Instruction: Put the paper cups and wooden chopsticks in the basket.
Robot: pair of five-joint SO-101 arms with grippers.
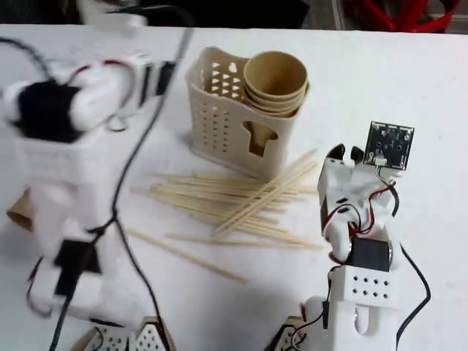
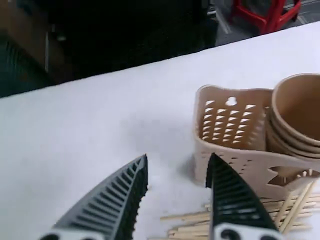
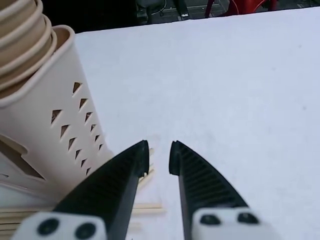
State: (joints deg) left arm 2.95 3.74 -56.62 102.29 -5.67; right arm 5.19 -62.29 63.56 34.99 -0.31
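A beige perforated basket (image 1: 219,128) stands mid-table with a stack of paper cups (image 1: 276,80) in its right end. Several wooden chopsticks (image 1: 241,208) lie scattered on the table in front of it, some leaning against its base. One more paper cup (image 1: 18,210) lies at the left edge, mostly hidden behind the blurred left arm (image 1: 73,146). My left gripper (image 2: 177,157) is open and empty, up to the left of the basket (image 2: 230,145) and cups (image 2: 297,115). My right gripper (image 3: 159,147) is open by a narrow gap and empty, to the right of the basket (image 3: 55,135).
The white table (image 1: 409,73) has free room to the right of and behind the basket. A black cable (image 1: 139,146) runs down across the left arm. Beyond the table's far edge are dark furniture and a red stool (image 2: 272,15).
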